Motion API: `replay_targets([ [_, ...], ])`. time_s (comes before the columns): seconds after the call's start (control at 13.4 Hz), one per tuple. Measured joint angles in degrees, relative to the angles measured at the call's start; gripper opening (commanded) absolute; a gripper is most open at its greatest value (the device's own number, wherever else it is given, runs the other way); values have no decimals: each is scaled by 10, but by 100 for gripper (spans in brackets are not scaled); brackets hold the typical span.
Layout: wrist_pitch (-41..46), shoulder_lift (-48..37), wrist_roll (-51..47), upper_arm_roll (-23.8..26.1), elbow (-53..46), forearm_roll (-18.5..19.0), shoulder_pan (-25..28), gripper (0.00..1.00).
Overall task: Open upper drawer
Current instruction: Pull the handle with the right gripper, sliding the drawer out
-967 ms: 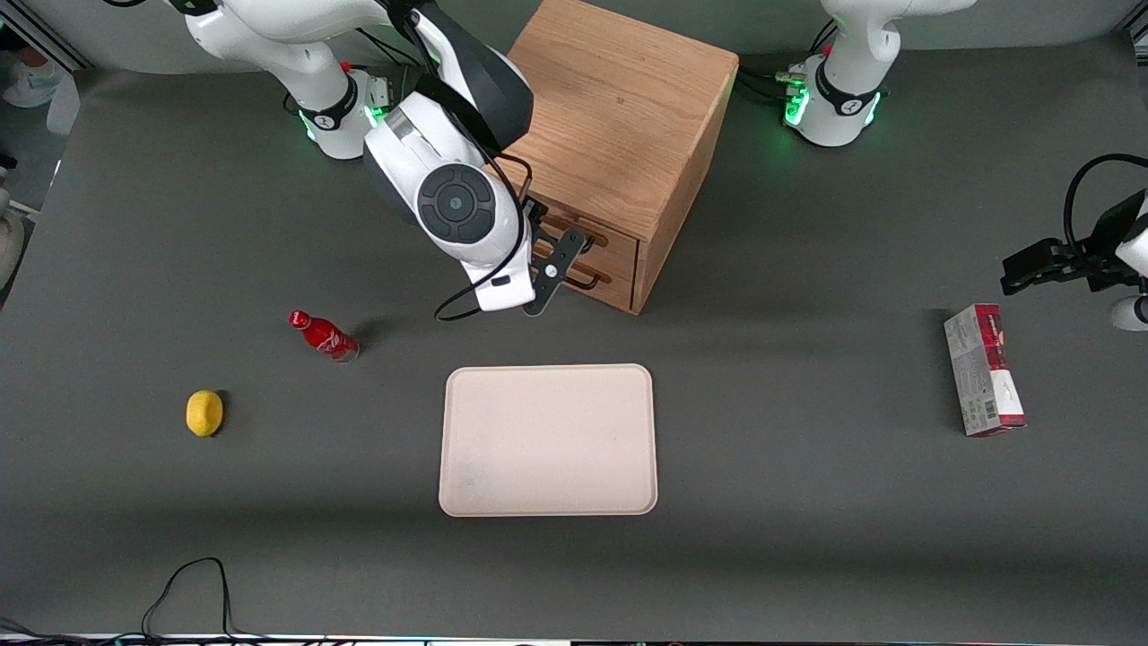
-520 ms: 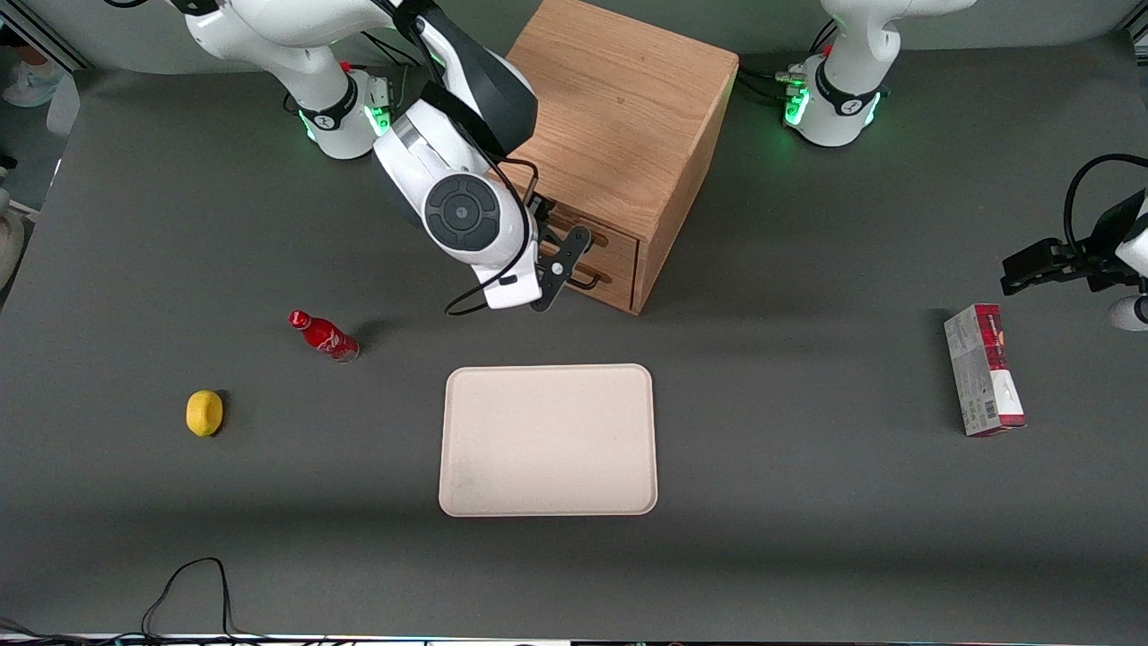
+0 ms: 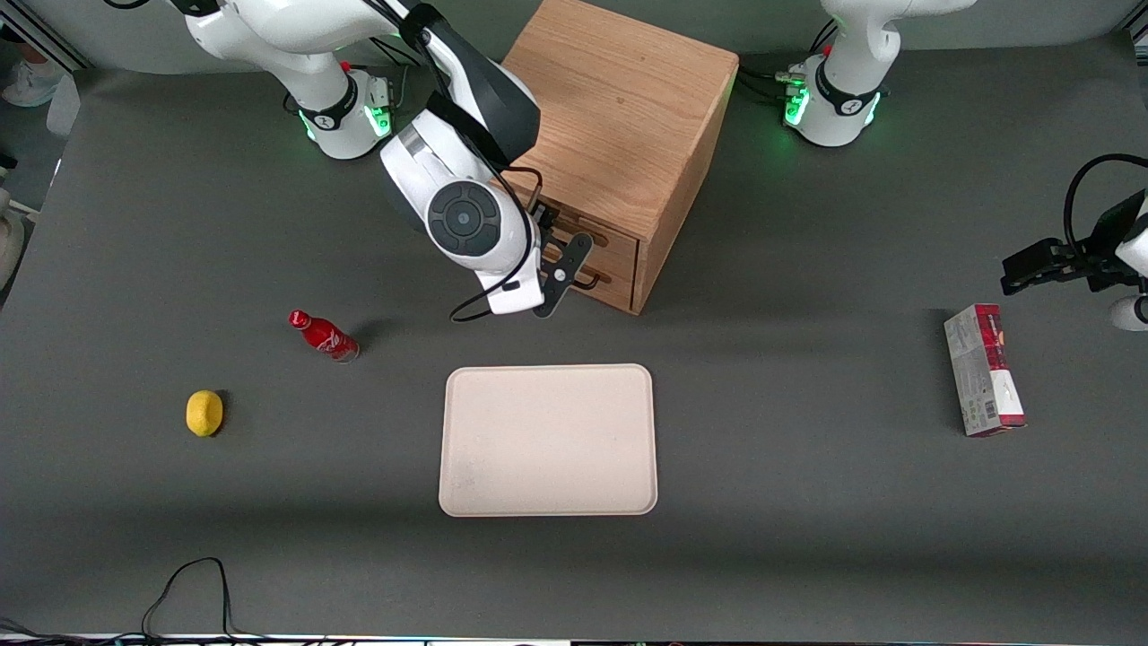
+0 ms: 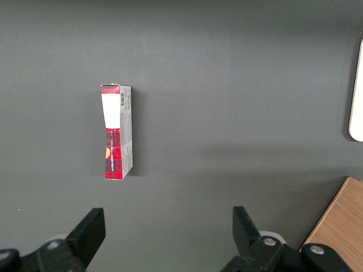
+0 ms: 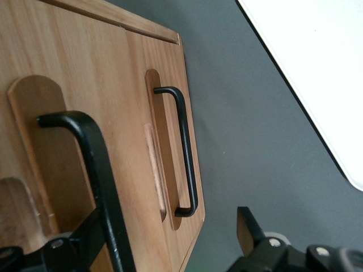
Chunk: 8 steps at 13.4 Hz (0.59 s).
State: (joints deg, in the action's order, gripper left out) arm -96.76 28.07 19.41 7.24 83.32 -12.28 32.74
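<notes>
Grey counter (image 3: 807,502), oak cabinet (image 3: 619,117): gripper (image 5: 170,249) fingers spread open, apparently straddling the upper drawer (image 5: 62,141) handle (image 5: 93,170), near camera; close squarely mid-bar, then pull straight outward.

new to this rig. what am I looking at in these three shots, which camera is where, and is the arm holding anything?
Two white robot arms are bolted to a grey table. The wide shot faces them from the front; the other two come from cameras on each arm's wrist.

The working arm's gripper is right in front of the oak cabinet, at its two drawers. Its wrist view shows open fingers with the upper drawer handle between them. Nothing is gripped yet, and both drawers look shut. The lower drawer has an identical handle.

Also on the table: a beige tray nearer the front camera than the cabinet; a red bottle and a lemon toward the working arm's end; a red and white carton toward the parked arm's end, which its wrist camera looks down on.
</notes>
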Motion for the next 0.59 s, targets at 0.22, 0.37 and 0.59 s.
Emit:
replay_targets([
  [0.22,-6,7,25,-1,0,0,-1,100],
  [0.37,-8,7,30,-1,0,0,-2,100],
  [0.59,-11,7,38,-4,0,0,-14,100],
])
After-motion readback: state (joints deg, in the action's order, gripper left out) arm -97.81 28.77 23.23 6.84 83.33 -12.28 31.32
